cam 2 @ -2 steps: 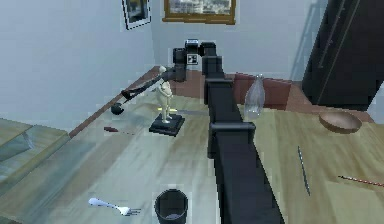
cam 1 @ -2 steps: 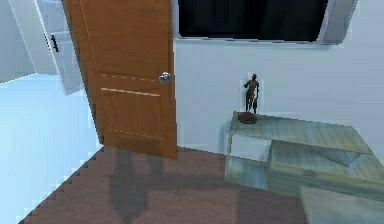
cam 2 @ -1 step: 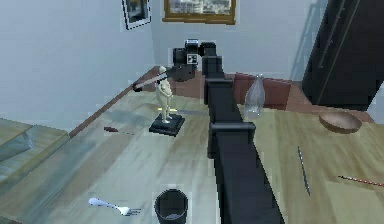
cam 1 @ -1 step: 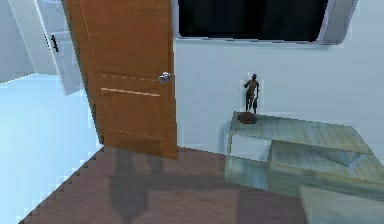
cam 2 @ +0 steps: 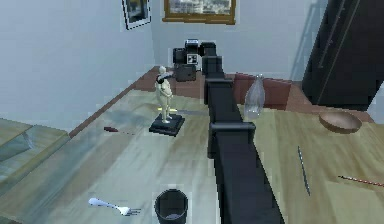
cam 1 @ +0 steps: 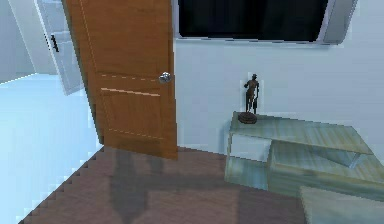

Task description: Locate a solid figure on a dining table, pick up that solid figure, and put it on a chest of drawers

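Claw (cam 2: 175, 70) near pale statuette (cam 2: 163, 95) standing on wooden table (cam 2: 120, 160)

I see the pale dark-based figurine (cam 2: 165, 100) on the light wooden table (cam 2: 320, 205), left of the dark square arm bar (cam 2: 232, 150), with the clear glass bottle (cam 2: 255, 95) and brown round bowl (cam 2: 340, 121) to its right.

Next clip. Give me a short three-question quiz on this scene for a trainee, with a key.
1. True or false: the pale statue on the table lies on its side.
2. In the arm side view, what stands just right of the arm? A) clear bottle B) lamp C) kettle
3. Fill in: in the forward view, the dark statue stands to the ___ of the wooden door.
Key: 1 false; 2 A; 3 right.
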